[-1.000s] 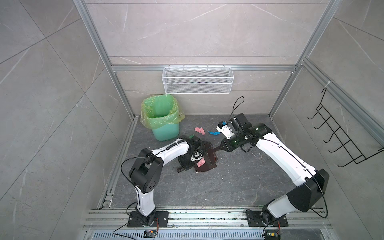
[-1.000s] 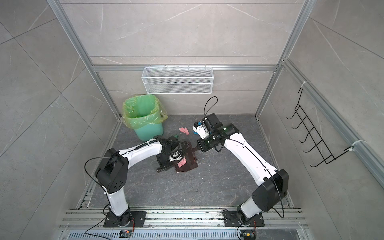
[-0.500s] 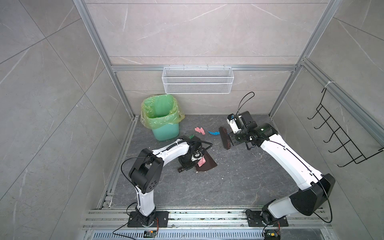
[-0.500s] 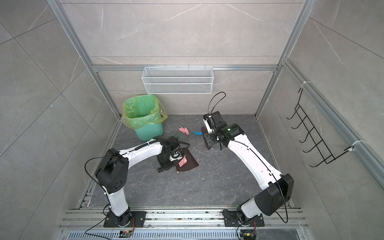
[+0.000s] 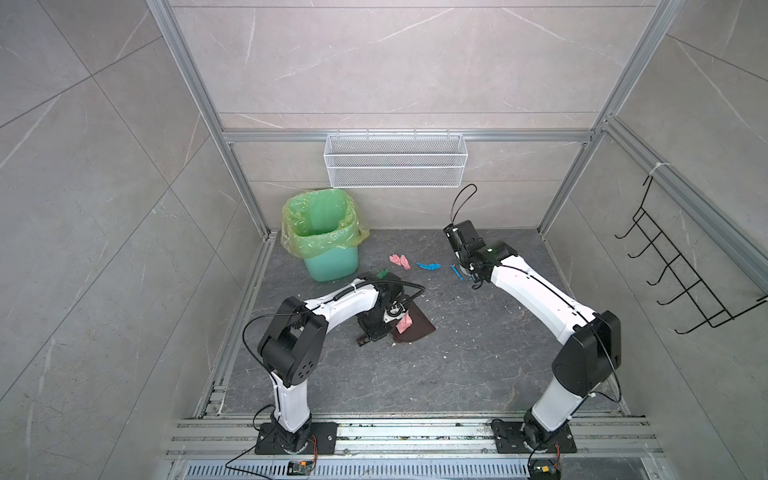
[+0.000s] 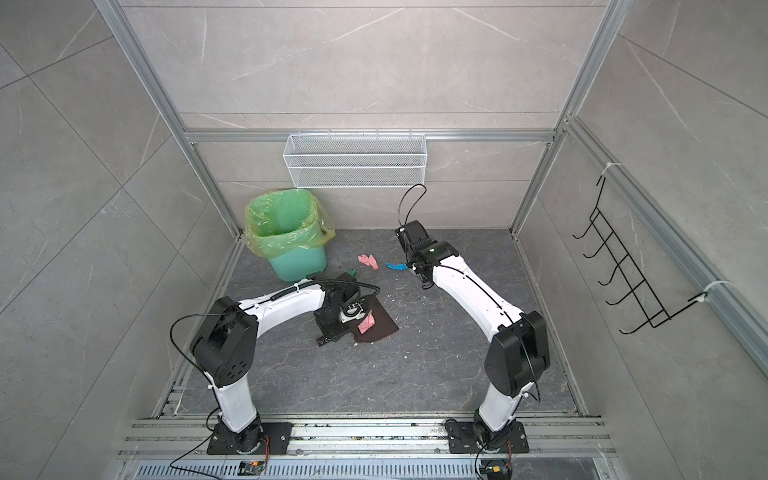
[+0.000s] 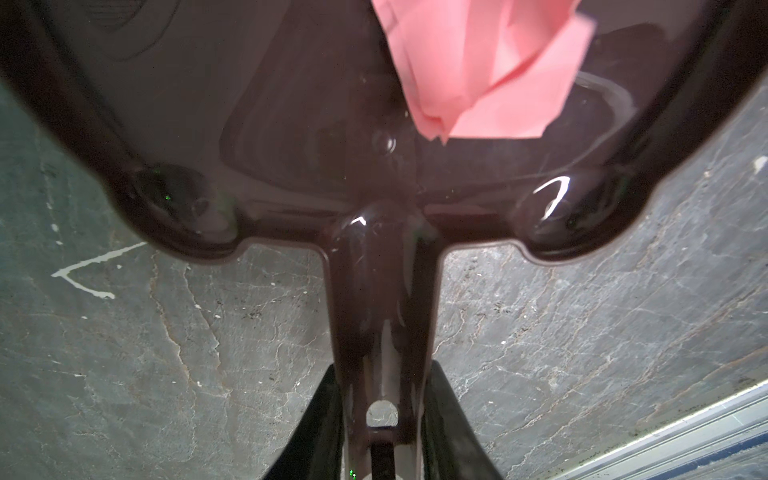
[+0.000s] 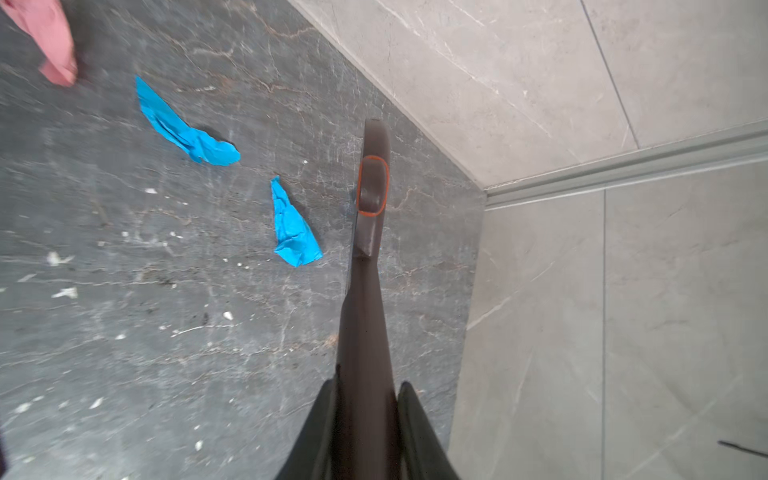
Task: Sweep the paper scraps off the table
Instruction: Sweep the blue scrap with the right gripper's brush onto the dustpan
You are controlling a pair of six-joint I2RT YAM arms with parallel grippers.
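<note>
Left wrist view: the left gripper (image 7: 382, 374) is clamped on the handle of the dark brown dustpan (image 7: 291, 145), with a black finger pressed against each side of the stem. The top views hide this grip under the wrist. The pan lies on the table (image 7: 166, 353), and a folded pink scrap (image 7: 478, 70) sits inside it, off to one side. An aluminium rail (image 7: 685, 424) cuts across one corner of the picture.

Right wrist view: the right gripper (image 8: 365, 390) is closed on the stem of a brown brush (image 8: 372, 187). The brush is seen edge-on and carries an orange-ringed oval. I cannot tell whether its tip touches the stone. A small blue scrap (image 8: 295, 228) lies just beside the brush, and a long blue scrap (image 8: 187, 129) lies beyond it. At the picture's edge is a blurred loose pink scrap (image 8: 50, 37). White crumbs (image 8: 62, 293) dot the surface.

Both top views give the layout that the wrist cameras miss. The dustpan with its pink load is nearest the arm bases, left of centre. The other paper scraps (image 6: 368, 261) lie farther back. A green scrap (image 6: 353, 272) lies by the left arm's forearm. The loose pink scrap and the long blue scrap lie side by side toward the right gripper. Behind them, in the far left corner, stands a teal waste bin (image 6: 297, 266) lined with a green bag. A white wire basket (image 6: 355, 162) hangs on the back wall.
</note>
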